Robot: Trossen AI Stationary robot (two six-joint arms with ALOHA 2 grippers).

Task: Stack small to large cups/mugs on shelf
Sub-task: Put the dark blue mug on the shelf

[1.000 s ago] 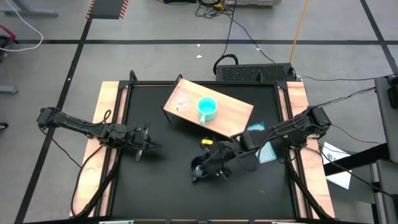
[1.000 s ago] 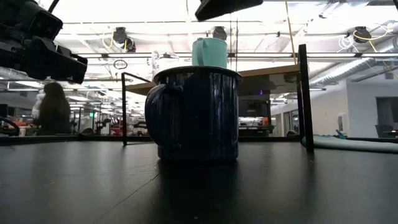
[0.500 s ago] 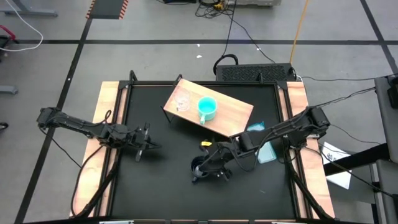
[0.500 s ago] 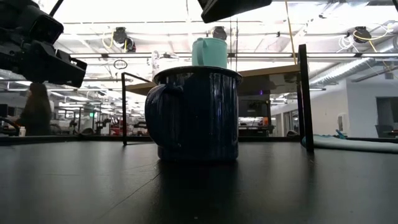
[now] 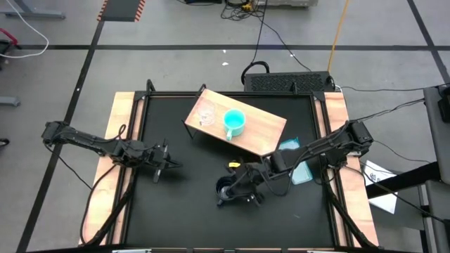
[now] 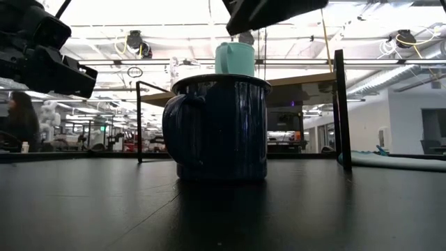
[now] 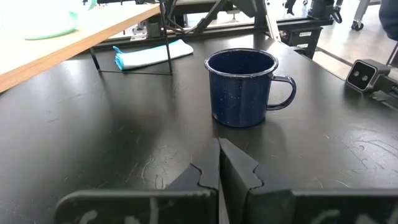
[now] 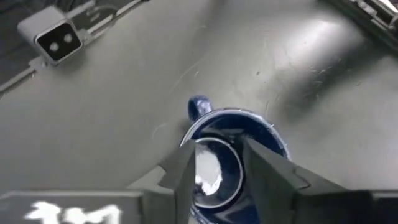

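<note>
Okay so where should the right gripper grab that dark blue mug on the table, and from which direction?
Judging by its pose, best by the rim wall, from above. The dark blue mug stands upright, mouth open. The right gripper hangs over that opening, fingers apart, both still above the rim.

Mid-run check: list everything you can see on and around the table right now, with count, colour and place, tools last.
Shelf: one, light wood, far middle of the table.
Clear cup: one, transparent, on the shelf's left part.
Turquoise mug: one, turquoise, on the shelf beside the clear cup.
Dark mug: one, dark blue-black, upright on the tabletop near the front.
Cloth: one, light blue, flat on the table by the shelf's right end.
Table: one, black top.
Left tool: shut, low over the table's left side.
Right tool: open, just above the dark mug's rim.
</note>
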